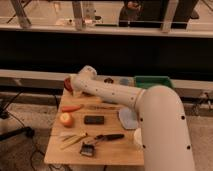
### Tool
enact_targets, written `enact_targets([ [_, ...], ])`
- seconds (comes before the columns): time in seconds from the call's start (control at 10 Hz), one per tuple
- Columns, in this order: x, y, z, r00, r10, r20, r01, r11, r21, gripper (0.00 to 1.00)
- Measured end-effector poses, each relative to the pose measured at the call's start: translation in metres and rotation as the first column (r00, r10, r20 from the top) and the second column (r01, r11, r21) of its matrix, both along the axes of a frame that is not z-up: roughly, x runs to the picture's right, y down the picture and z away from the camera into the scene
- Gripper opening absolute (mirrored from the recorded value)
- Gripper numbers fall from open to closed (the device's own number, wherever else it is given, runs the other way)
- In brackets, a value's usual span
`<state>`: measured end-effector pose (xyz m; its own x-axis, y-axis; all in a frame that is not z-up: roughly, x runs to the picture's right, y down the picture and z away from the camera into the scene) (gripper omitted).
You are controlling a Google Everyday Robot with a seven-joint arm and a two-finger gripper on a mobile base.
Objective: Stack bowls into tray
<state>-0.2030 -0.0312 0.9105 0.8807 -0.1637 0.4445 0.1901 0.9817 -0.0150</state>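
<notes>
Gripper (75,88) is at the far left corner of the desk (115,150), at the end of the white arm (107,92) that reaches across from the right. It is right against the red-orange bowl (67,82). The wrist covers it, so I cannot tell how far open it is or whether it has hold of the bowl.

The single camera view shows only a rounded sliver of the bowl's side and rim past the wrist. It looks like smooth, hard plastic. I would judge it light, stiff and a little slippery, and not fragile. The thin rim is the natural place to take hold, pinching the wall from above, since the curved outside gives little to grip.

I cannot clearly make out a purple bowl. A dark shape behind the arm near the back edge may be it.

The green tray (152,81) stands at the far right of the desk, well apart from the bowl. It is rectangular with raised sides, looks rigid, and seems deep enough to keep a stack from sliding.

The desk top is pale wood. On it lie:
- a carrot (71,107)
- a round orange fruit (66,119)
- a flat black block (94,119)
- a black-handled tool (110,136)
- a flat grey-blue pad (127,117), partly under the arm

A small grey-blue cup (124,81) stands just left of the tray.
</notes>
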Motion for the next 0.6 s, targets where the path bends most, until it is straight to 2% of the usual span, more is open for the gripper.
enact_targets([
  [0.6, -0.018, 0.007, 0.018, 1.000, 0.002, 0.009, -0.002, 0.9992, -0.039, 0.80],
])
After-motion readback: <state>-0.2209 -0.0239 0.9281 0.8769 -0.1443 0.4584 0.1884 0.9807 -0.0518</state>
